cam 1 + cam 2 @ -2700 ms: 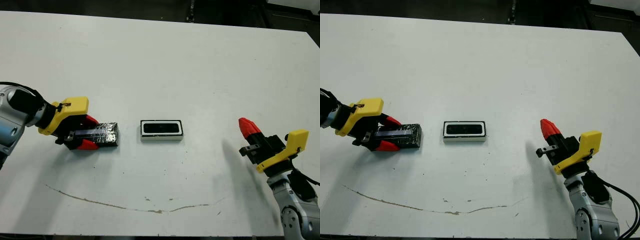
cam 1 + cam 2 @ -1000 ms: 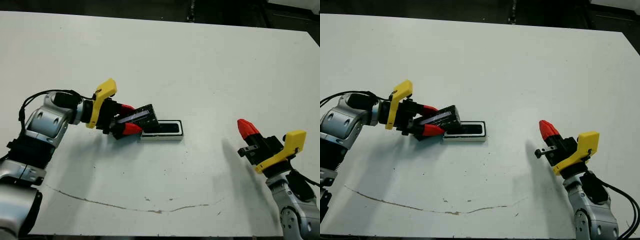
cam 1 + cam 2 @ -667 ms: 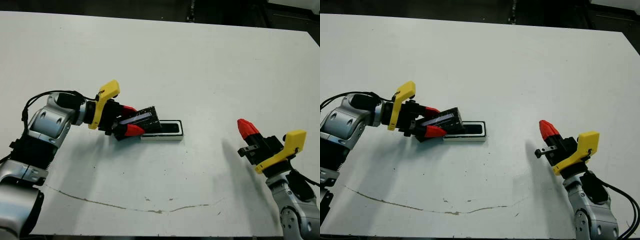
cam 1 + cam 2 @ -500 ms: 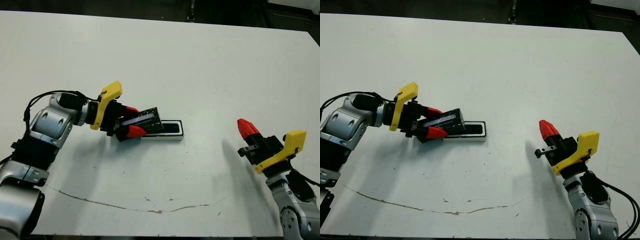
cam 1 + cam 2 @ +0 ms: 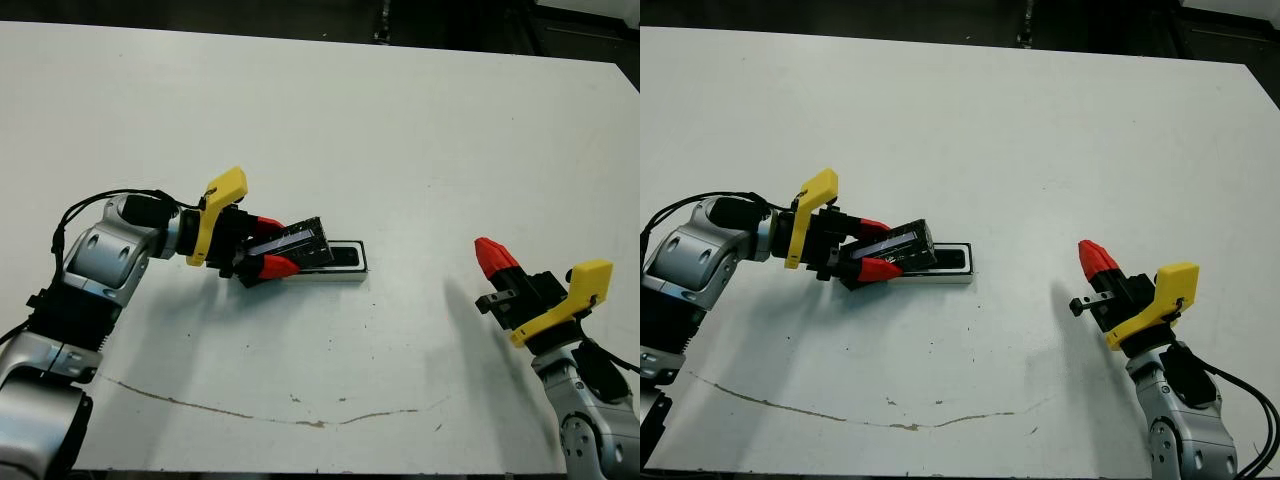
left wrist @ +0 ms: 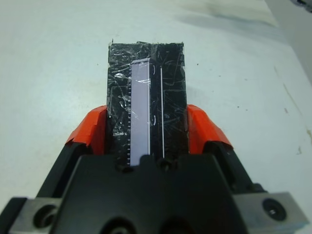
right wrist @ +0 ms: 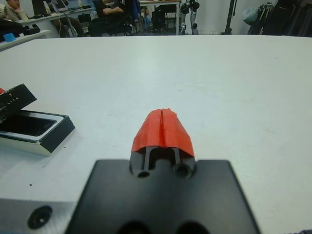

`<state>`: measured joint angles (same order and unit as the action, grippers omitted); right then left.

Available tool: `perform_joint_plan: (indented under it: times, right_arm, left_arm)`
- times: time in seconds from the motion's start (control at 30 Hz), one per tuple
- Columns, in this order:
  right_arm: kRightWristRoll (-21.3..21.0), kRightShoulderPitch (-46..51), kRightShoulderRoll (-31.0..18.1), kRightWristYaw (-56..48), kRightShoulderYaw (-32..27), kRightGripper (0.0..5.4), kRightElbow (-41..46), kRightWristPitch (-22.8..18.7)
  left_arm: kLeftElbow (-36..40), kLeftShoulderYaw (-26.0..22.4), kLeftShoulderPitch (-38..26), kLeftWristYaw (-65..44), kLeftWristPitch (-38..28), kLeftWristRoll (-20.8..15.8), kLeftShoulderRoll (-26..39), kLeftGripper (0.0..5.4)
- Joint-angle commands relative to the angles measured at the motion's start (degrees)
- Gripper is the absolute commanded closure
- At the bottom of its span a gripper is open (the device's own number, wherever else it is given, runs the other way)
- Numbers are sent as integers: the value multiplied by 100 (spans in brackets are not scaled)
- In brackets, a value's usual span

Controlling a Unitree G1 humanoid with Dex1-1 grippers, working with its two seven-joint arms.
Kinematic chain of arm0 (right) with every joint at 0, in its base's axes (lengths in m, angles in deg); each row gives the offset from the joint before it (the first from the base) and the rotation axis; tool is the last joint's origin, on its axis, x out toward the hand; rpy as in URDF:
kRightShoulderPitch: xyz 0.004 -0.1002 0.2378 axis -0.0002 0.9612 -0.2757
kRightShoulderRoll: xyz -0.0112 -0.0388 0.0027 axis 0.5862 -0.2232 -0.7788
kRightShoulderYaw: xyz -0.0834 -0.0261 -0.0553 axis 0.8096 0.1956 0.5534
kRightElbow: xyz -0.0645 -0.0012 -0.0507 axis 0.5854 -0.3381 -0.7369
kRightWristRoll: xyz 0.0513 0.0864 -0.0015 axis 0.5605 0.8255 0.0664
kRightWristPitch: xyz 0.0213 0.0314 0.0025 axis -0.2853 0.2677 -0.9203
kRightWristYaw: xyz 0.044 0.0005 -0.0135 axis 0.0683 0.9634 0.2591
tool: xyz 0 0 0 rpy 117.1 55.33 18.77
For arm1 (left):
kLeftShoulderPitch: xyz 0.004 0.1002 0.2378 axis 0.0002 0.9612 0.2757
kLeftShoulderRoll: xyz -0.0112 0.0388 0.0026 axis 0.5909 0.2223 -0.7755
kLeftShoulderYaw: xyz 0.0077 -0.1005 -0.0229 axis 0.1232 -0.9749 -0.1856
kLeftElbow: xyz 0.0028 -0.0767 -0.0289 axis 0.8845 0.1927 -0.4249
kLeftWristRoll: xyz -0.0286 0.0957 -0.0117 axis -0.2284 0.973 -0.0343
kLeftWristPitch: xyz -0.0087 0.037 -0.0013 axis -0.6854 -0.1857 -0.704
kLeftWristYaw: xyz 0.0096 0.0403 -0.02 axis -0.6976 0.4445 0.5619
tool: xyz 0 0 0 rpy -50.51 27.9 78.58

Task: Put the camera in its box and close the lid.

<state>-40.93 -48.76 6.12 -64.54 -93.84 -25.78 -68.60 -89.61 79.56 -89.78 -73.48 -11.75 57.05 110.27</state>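
Note:
The box [image 5: 348,276] lies at the table's middle, and a dark bar inside it is the camera [image 5: 346,258], also seen in the right wrist view as the camera [image 7: 22,125]. My left gripper [image 5: 272,244] is shut on the lid [image 5: 298,243], a speckled black slab with a pale strip, gripped by its long edges. The lid [image 6: 146,105] is tilted, and its far end covers the box's left end. I cannot tell whether lid and box touch. My right gripper [image 5: 492,256] is shut on nothing, well to the right of the box.
A thin brown line [image 5: 250,413] runs across the white table near its front edge. In the right wrist view, people sit at desks [image 7: 58,12] beyond the table's far edge.
My left arm has carried the lid from the table's left side rightward to the box, and over the last second it moved a little further over the box's left end. The right arm is still.

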Motion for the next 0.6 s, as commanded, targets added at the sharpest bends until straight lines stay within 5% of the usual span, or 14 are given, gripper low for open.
perform_joint_plan:
  times: [0.03, 0.6]
  right_arm:
    - [42, 75, -59, 13, -51, 540, -36, -49]
    - [40, 90, -77, 3, -56, 540, -26, -53]
  left_arm:
    - [17, 265, 278, 62, -144, 165, -143, 225]
    - [-260, 614, 168, 311, -349, 484, -460, 225]
